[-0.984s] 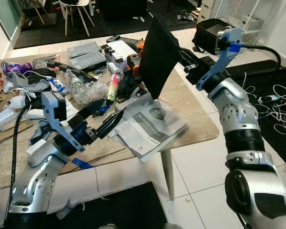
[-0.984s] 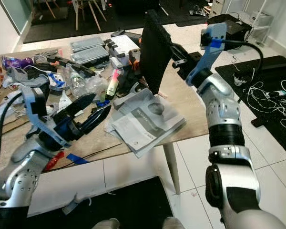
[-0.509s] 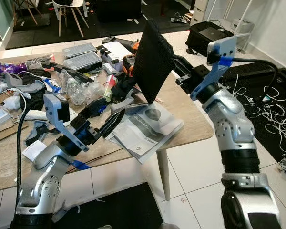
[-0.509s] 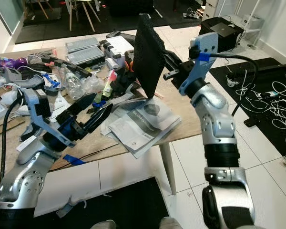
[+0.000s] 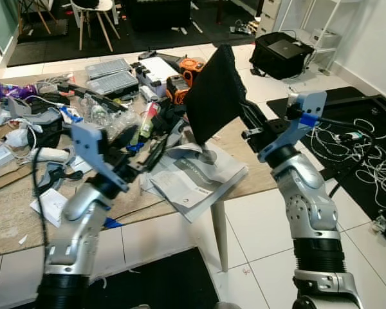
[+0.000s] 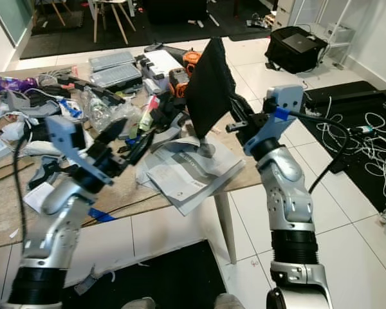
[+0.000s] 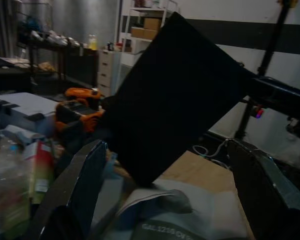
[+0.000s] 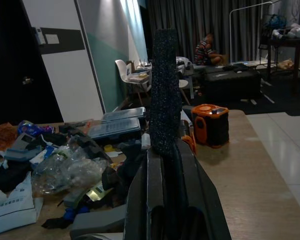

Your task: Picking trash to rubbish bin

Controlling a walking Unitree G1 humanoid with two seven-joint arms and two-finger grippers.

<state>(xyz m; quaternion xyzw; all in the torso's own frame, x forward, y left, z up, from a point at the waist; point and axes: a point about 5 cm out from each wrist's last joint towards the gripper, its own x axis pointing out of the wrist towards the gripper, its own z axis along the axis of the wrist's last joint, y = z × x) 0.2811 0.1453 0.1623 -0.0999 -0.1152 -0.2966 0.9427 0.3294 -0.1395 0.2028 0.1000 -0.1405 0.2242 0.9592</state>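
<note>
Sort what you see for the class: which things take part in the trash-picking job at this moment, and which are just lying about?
In the job: black foam sheet, clamped in the right gripper; left gripper, open.

Lying about: booklets, plastic bottle, orange device, grey cases.

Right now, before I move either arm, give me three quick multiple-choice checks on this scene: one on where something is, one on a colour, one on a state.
1. Where is the black foam sheet?
A. Flat on the floor
B. Held up above the table edge by the right gripper
C. Under the leaflets

2. What colour is the boxy tool case at the far side of the table?
A. Orange and black
B. Green
C. White

3. How is the left gripper?
A. Shut on a bottle
B. Shut on the leaflets
C. Open, holding nothing

Answers:
1 B: the sheet stands tilted in the air, clamped at its edge between the right fingers.
2 A: its top shows orange over a dark body.
3 C: the left wrist view shows both fingers spread wide with only air between them, above the printed leaflets.
</note>
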